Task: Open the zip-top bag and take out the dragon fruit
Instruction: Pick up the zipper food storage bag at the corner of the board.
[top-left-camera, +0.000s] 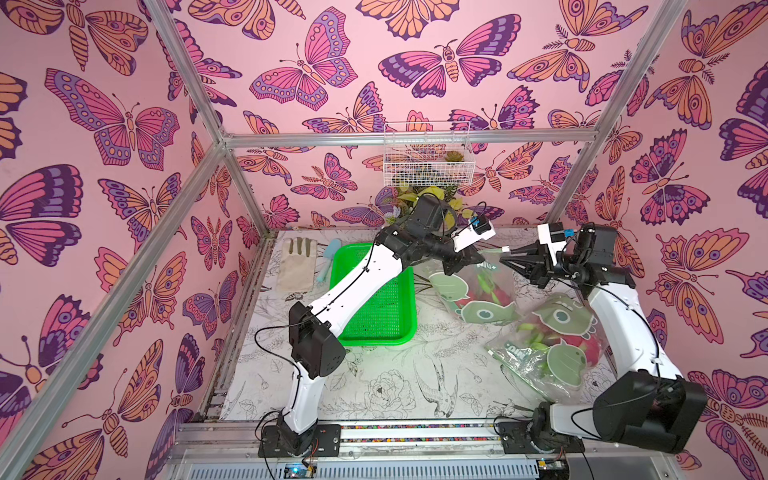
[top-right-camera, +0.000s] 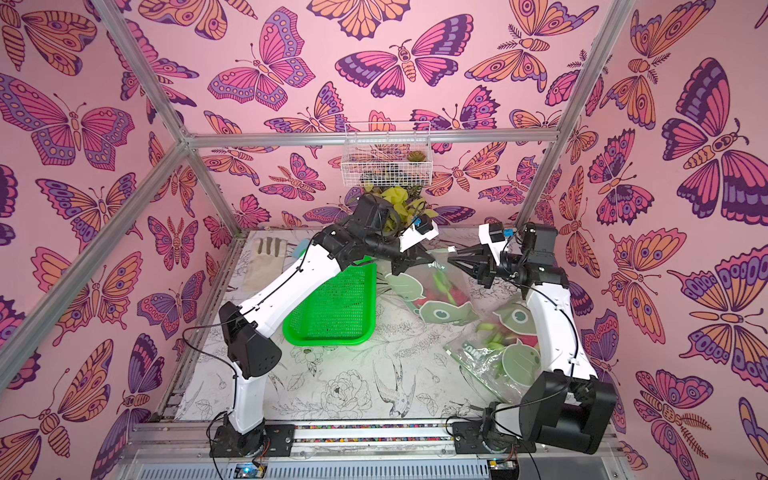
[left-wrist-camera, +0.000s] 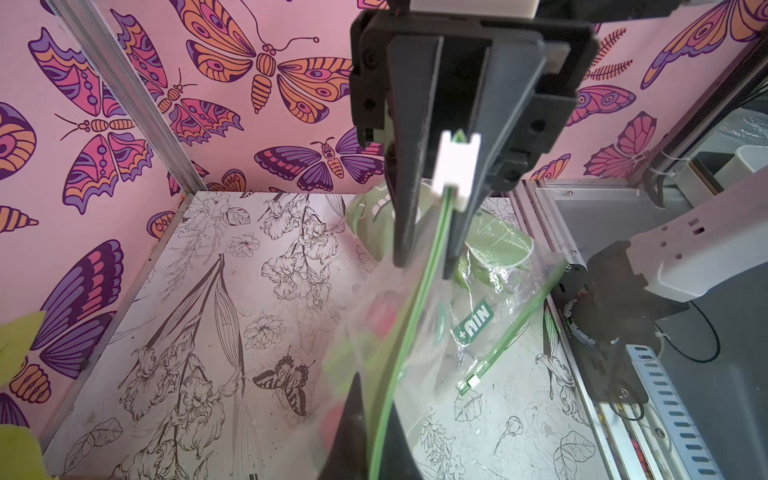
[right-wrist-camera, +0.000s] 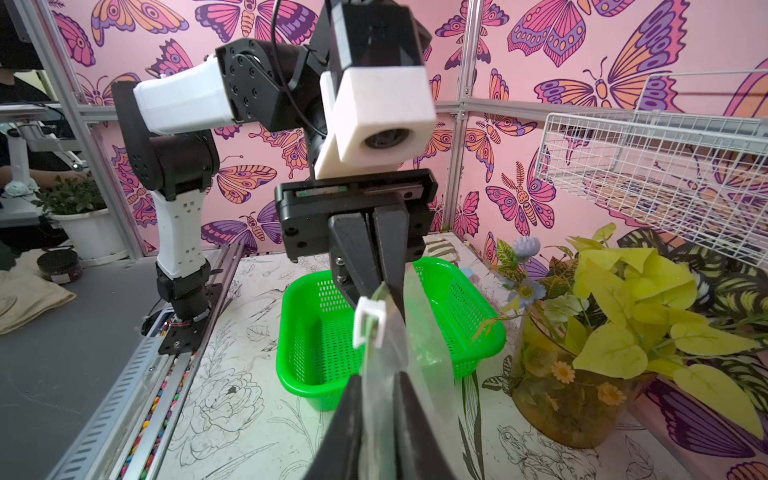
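Right claw (left-wrist-camera: 424, 266) nearly closed round bag (top-left-camera: 473, 282) edge by slider (left-wrist-camera: 455, 170); can't tell if I have bite; left claw (right-wrist-camera: 380, 282) clamps same edge; fruit (top-left-camera: 496, 297) inside; opening step; next: run slider along zip (left-wrist-camera: 419, 299).

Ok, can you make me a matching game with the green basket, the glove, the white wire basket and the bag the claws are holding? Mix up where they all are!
Things:
1. green basket
2. glove
3. white wire basket
4. zip-top bag

Places:
A. pinched at its top edge by the left claw and the right claw
B. hanging up high by the back wall
C. lying flat near the far left corner of the table
D. standing on the table, partly under the left arm

Pairs: 1-D, 2-C, 3-B, 4-A
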